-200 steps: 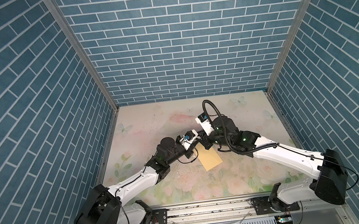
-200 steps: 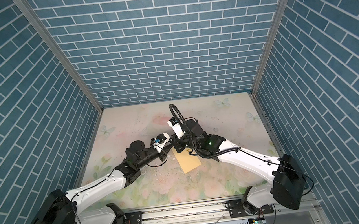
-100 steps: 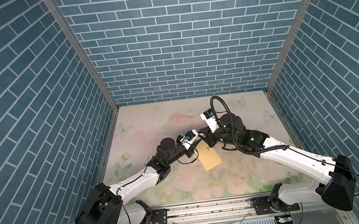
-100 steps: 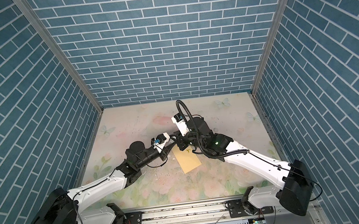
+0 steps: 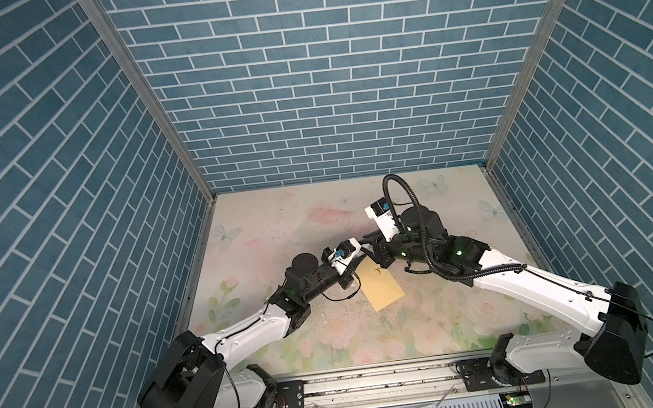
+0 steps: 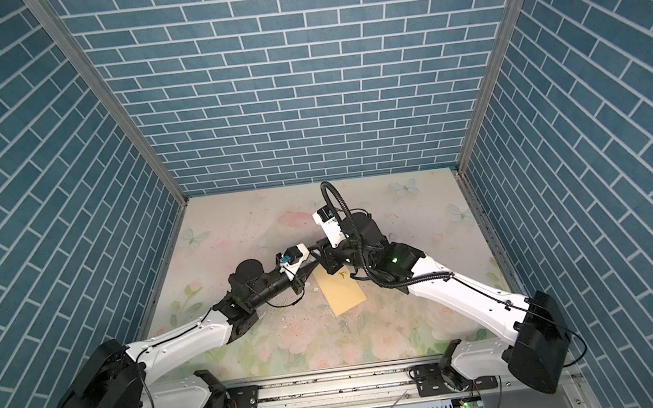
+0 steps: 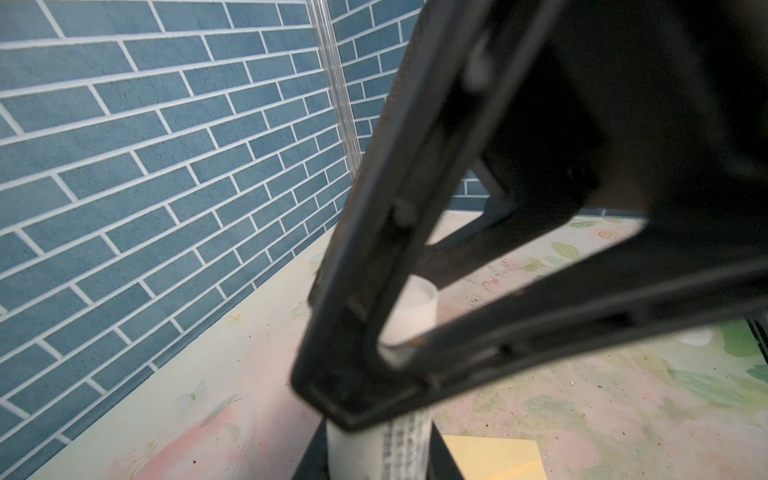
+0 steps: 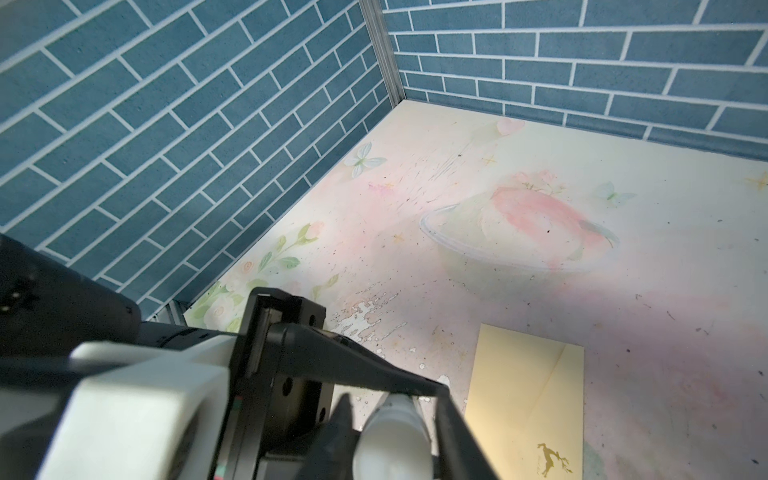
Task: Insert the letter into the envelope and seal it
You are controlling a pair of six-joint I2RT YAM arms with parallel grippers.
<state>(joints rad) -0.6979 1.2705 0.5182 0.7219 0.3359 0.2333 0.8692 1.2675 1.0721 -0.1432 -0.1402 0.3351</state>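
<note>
Yellow envelope lying flat, flap down, waiting for sealing. Left pincer, right pincer crowding white tube, guessing glue; can't tell either grip.

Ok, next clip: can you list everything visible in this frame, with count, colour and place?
envelope: one, pale yellow with a small gold deer mark, flat near the middle of the table.
white tube: one, white with dark print, between the fingers of the right gripper; a finger of the left gripper crosses its tip.
letter: none in view.
table: one, pale floral print, worn in patches.
walls: three, blue brick pattern, around the table.
arms: two, white and black, meeting mid-table.
left gripper: one, black, at the tube's tip; grip unclear.
right gripper: one, black, flanking the tube; grip unclear.
</note>
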